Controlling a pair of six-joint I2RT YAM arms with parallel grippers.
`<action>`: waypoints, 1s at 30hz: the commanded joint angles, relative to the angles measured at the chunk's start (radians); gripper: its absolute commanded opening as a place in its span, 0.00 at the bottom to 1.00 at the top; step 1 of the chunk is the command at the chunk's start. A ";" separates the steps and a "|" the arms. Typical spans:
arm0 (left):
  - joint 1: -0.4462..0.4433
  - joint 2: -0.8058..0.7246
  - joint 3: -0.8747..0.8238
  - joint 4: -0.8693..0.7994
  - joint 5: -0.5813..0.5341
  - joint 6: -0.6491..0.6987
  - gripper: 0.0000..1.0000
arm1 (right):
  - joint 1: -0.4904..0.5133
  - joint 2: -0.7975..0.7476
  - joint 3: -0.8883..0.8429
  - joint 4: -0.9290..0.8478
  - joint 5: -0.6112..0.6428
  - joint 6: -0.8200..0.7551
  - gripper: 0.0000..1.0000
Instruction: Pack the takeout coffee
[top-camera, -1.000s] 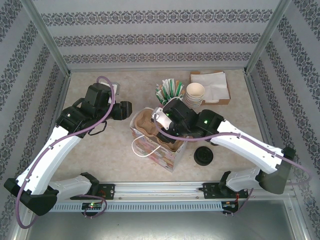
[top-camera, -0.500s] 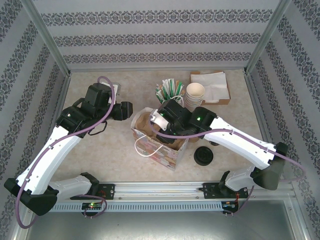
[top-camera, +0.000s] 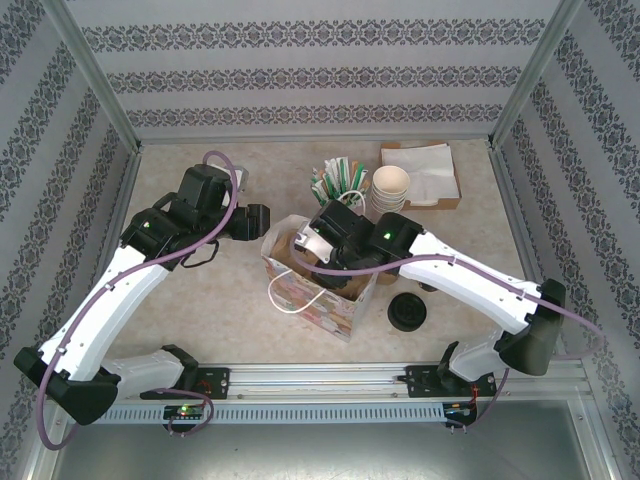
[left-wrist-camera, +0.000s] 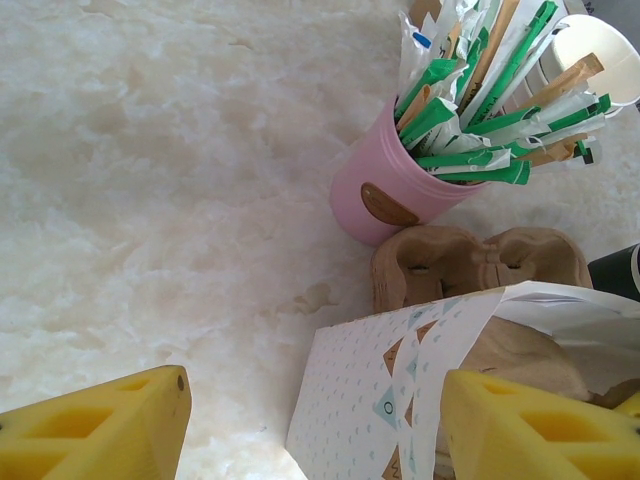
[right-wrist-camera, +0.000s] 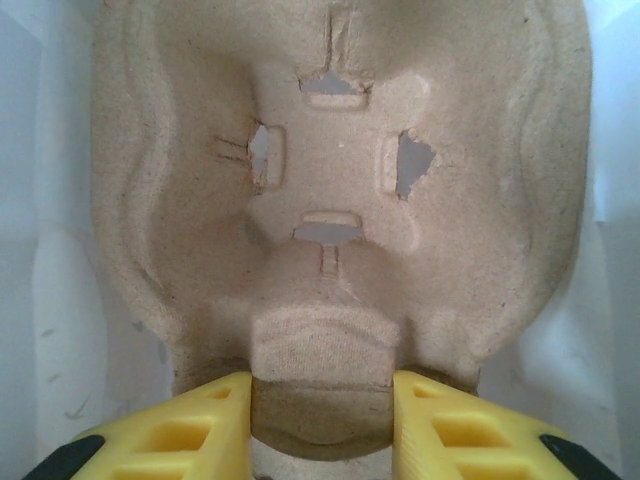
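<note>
two grippers, both at the bag.

top view: white paper bag with a small printed pattern (top-camera: 320, 302) stands open mid-table. a moulded brown pulp cup carrier (top-camera: 290, 243) sits in its mouth. right gripper (top-camera: 308, 250) is down in the bag opening over the carrier. left gripper (top-camera: 252, 221) is at the bag's left rim. the takeout coffee, a small dark cup with a round black plastic lid (top-camera: 407, 312), is on the table just right of the bag, toward the near edge, on the near side of the right forearm. not in the bag. lid faces up, so i read its long axis as vertical. from the right gripper it lies to the right and toward the arm bases. the bag stands between it and the left gripper, so the right arm is nearer. behind the bag: pink cup of green and brown wrapped sticks (top-camera: 338, 185), stack of cream paper cups (top-camera: 391, 188).

left wrist view: left gripper (left-wrist-camera: 318, 400) has its fingers spread wide astride the bag's wall, pinching nothing. another carrier sits on the table outside the bag, pink cup just behind it.

right wrist view: right gripper (right-wrist-camera: 322, 392) has its yellow fingers pressed against both sides of the carrier's centre ridge. looks like a pinch on it.

my read: the carrier has to be let go first. after that it's a top-down grab on the coffee by the right arm.
</note>
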 joint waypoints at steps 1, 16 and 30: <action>-0.013 -0.004 0.003 -0.018 0.007 0.024 0.68 | 0.011 0.021 0.032 -0.015 -0.003 -0.024 0.35; -0.014 -0.002 -0.009 0.000 0.002 0.025 0.69 | 0.003 0.081 0.026 -0.036 -0.049 -0.027 0.35; -0.014 0.005 -0.013 0.008 0.022 0.015 0.69 | -0.026 0.117 -0.002 -0.030 -0.094 -0.031 0.34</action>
